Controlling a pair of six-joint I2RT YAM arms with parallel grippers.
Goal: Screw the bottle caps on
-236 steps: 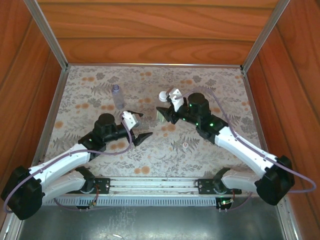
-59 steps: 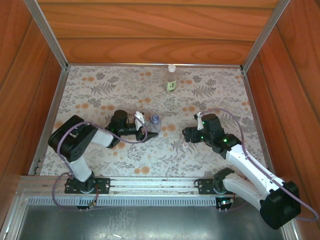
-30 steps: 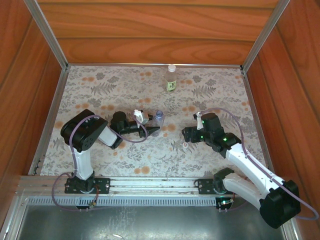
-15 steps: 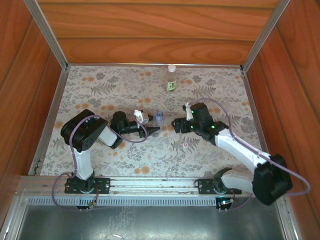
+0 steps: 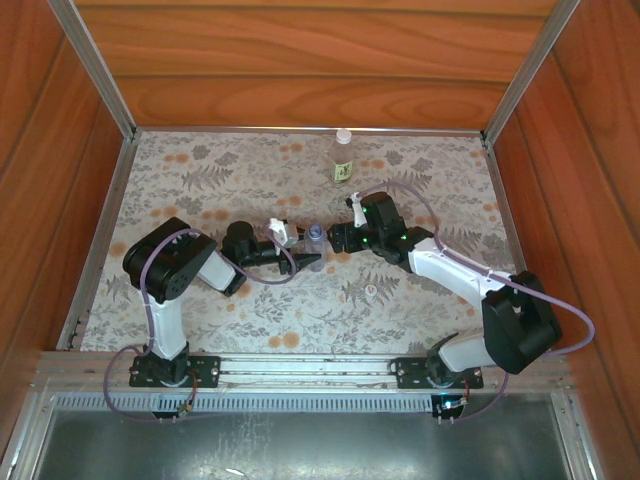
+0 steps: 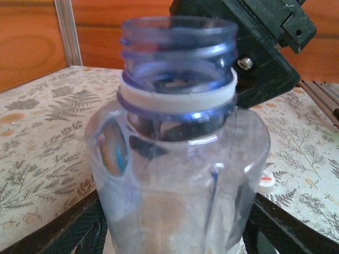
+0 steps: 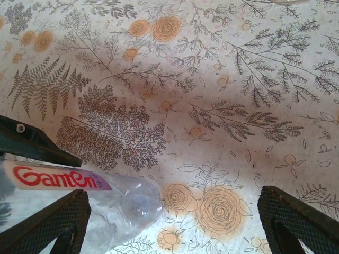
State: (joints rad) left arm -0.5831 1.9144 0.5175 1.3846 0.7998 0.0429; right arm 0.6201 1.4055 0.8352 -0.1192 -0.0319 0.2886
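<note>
My left gripper (image 5: pixel 303 258) is shut on the bluish-lilac bottle (image 5: pixel 316 240), which stands upright with its threaded neck open. In the left wrist view the bottle (image 6: pixel 177 159) sits between both fingers of that gripper (image 6: pixel 177 233), a white ring under its thread. My right gripper (image 5: pixel 335 238) is just right of the bottle, open and holding nothing. From its wrist view the gripper (image 7: pixel 175 222) looks down at the mat, with the bottle (image 7: pixel 114 209) by its left finger. One white cap (image 5: pixel 371 290) lies on the mat, also visible as the cap (image 6: pixel 266 182). The yellow-green labelled bottle (image 5: pixel 342 160) stands at the back, a white cap on it.
A floral mat (image 5: pixel 200 180) covers the table, closed in by wooden walls (image 5: pixel 320 70) and metal rails (image 5: pixel 95 220). The right gripper's black body (image 6: pixel 259 50) looms right behind the bottle neck. The left gripper's finger (image 7: pixel 34 143) crosses the right wrist view.
The right arm has left the spot by the loose cap and swung left and back, up to the held bottle. The left gripper and bottle have stayed still over the last second.
</note>
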